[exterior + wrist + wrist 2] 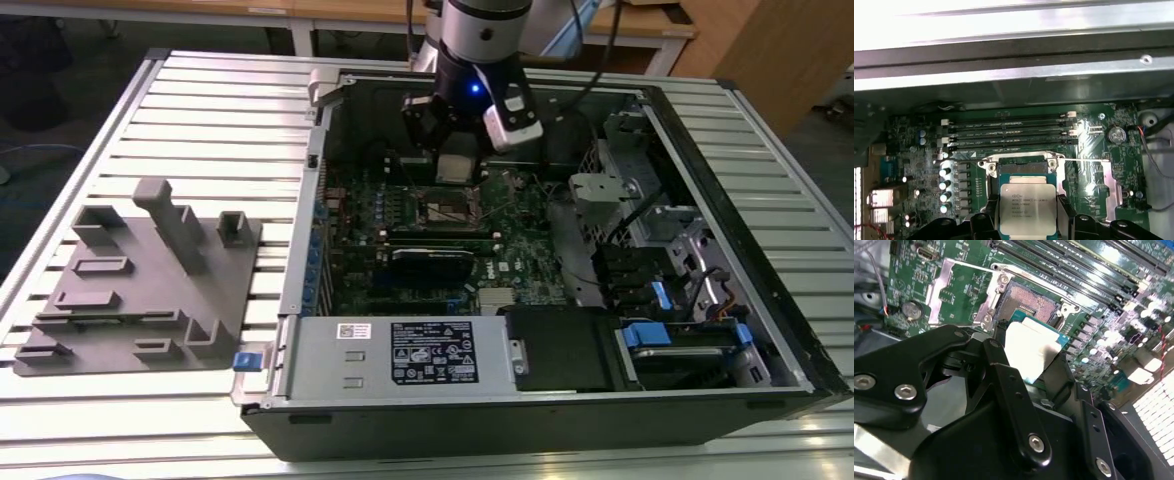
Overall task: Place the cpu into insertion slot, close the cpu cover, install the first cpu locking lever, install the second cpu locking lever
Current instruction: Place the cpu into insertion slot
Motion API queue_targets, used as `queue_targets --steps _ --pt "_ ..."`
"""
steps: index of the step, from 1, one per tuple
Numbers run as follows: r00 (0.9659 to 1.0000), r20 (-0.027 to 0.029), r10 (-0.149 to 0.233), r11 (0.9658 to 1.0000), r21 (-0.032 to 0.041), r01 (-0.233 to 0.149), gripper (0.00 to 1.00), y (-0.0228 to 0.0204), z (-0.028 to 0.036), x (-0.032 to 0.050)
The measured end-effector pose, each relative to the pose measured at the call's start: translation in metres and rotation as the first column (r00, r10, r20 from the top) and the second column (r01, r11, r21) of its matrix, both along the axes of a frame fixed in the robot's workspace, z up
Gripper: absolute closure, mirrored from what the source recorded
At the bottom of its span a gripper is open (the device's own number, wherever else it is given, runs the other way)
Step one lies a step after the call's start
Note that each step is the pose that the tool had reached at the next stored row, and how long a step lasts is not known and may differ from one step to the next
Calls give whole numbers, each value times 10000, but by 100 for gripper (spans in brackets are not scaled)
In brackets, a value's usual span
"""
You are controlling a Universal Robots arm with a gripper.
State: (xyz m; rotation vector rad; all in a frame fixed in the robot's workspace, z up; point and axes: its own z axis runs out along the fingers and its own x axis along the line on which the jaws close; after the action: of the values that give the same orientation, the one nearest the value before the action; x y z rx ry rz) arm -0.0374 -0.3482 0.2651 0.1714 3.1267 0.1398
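My gripper [458, 160] hangs inside the open computer case, shut on the cpu [458, 168]. The cpu is a small square chip with a silvery top, held flat between the black fingers [999, 357] in both wrist views. It hovers just above the insertion slot [451, 208], a square black socket with a silver rim on the green motherboard [521, 260]. The socket's dark pin field [1029, 302] lies bare beside the chip [1031, 347]. The chip [1028, 207] overlaps the socket's [1021, 167] edge. The cpu cover [941, 287], a thin silver frame, lies swung open next to the socket.
A silver-grey power supply box [427, 350] with a black label sits at the case's front. Drive bays and cables [667, 260] fill the exterior view's right. Long memory slots [1009, 130] run beside the socket. A grey fixture plate [134, 280] lies on the slatted table at the exterior view's left.
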Motion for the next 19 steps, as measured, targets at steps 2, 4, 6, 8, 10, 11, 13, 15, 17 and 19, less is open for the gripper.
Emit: queue_targets --steps 2,4,6,8,10,11,13,15,17,19 --pt "9994 0 -360 9994 0 360 46 0 -4 0" --pt "9973 0 -736 9973 0 736 46 0 -7 0" --pt "9940 -1 -1094 9940 -1 1094 46 0 -10 0" --pt "9896 -1 -1440 9896 -1 1440 46 0 -12 0" --pt "9879 -1 -1554 9879 0 1554 46 0 -13 0" --pt "9878 0 -1555 9878 1 1555 46 0 -13 0" --pt "9878 0 -1558 9878 0 1558 46 0 -13 0" --pt "9878 0 -1560 9878 0 1560 46 0 -13 0" --pt "9869 0 -1611 9869 0 1611 46 0 -13 0" --pt "9848 0 -1738 9848 0 1738 46 0 -13 0"
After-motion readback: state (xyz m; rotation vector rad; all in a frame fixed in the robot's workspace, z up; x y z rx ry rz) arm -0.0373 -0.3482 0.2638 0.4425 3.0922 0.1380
